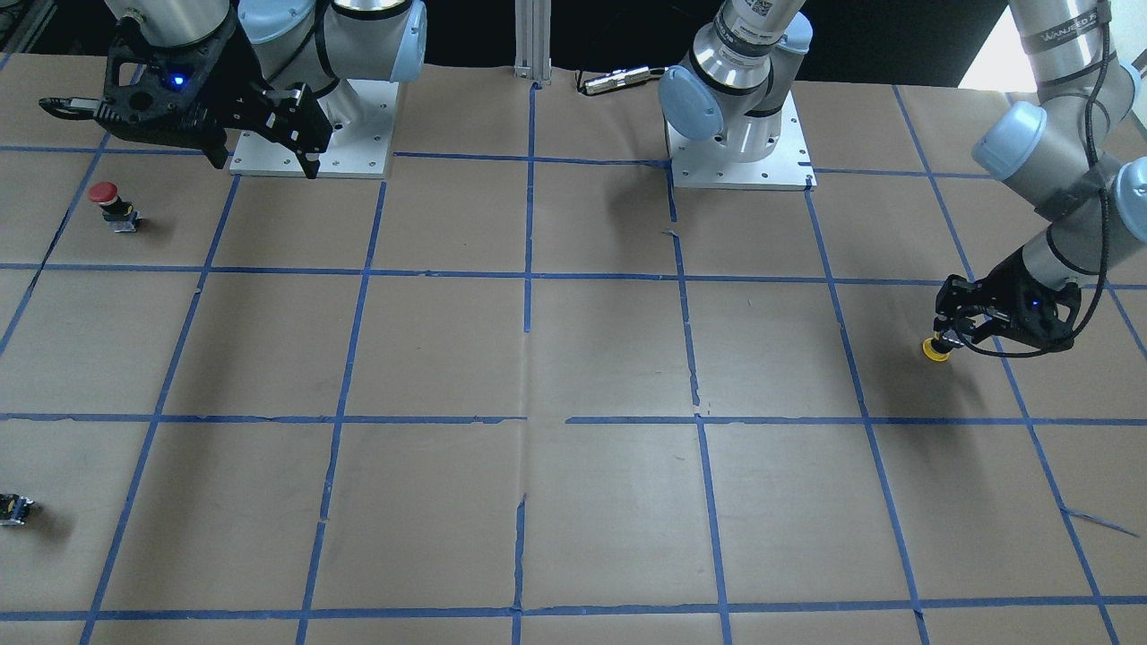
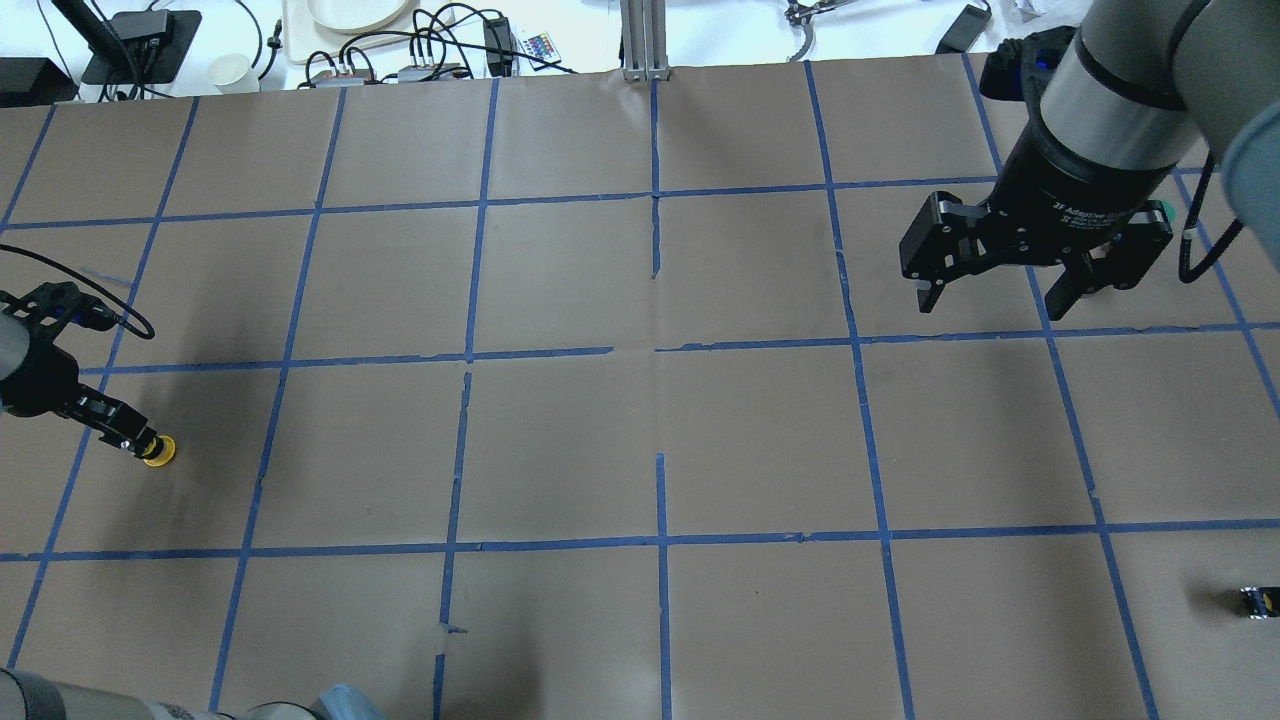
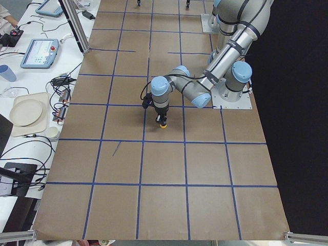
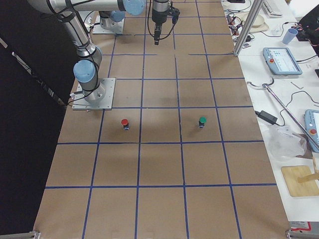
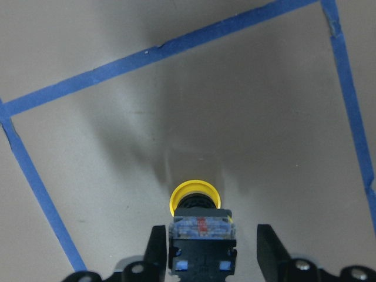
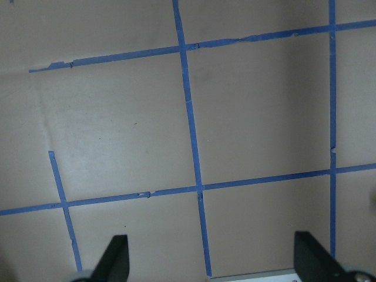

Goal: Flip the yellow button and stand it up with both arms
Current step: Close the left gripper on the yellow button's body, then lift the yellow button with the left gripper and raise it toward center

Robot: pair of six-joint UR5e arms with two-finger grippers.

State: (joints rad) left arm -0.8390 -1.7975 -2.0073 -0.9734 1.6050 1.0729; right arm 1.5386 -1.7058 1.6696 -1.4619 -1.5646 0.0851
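Overhead exterior view: a table (image 2: 660, 430) covered in brown paper with a blue tape grid, the left arm entering at the view's left edge and the right arm at the upper right. The left gripper (image 2: 133, 440) is lowered over the button (image 2: 158, 452), which sits inside a grid cell at the table's left end, well apart from the right arm. In the left wrist view the button is inverted, with its yellow cap toward the paper and its grey-blue block toward the camera. It lies between the fingers, which stand apart: one finger (image 5: 155, 249) is against the block's side, while the other (image 5: 267, 249) shows a clear gap of paper beside it. The cap touches the paper. The right gripper (image 2: 995, 300) hangs above the table on the far side, and the right wrist view shows its fingers spread wide over bare paper and tape lines. A red button (image 1: 106, 199) stands upright near the right arm's base, and a green button (image 4: 202, 121) stands two cells away.
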